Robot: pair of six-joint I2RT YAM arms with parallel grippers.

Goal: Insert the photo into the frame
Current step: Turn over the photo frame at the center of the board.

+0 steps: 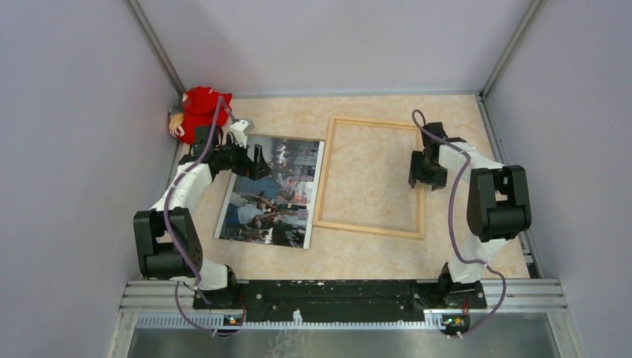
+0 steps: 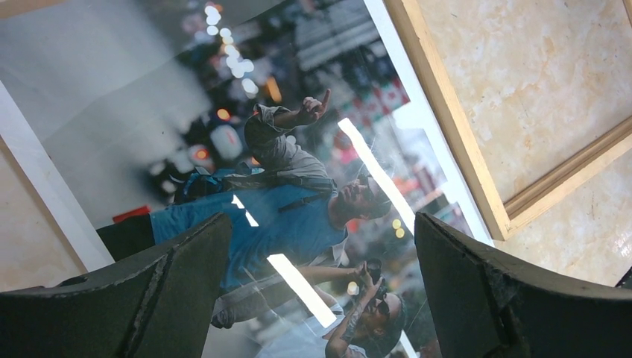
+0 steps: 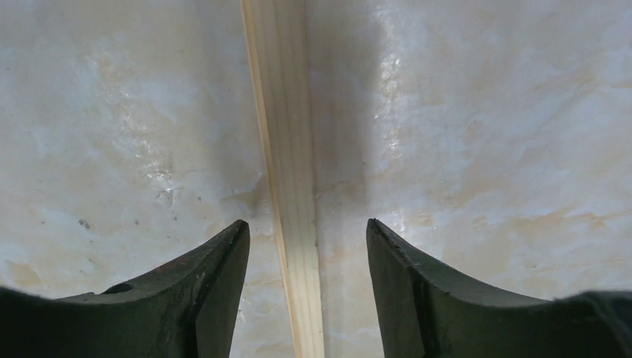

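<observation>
Straddling frame [image 3: 287, 149] rail, R fingers [image 3: 205, 298] apart

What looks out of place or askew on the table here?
A red plush toy sits in the far-left corner, unrelated to framing. The photo lies face up, roughly parallel to the frame beside it. Nothing looks spilled or damaged.

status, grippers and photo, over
Left gripper open, over the photo. Right gripper open, straddling the right rail of the frame. Photo face up beside the frame, not inside. Red plush toy in far-left corner, not in the way.
</observation>
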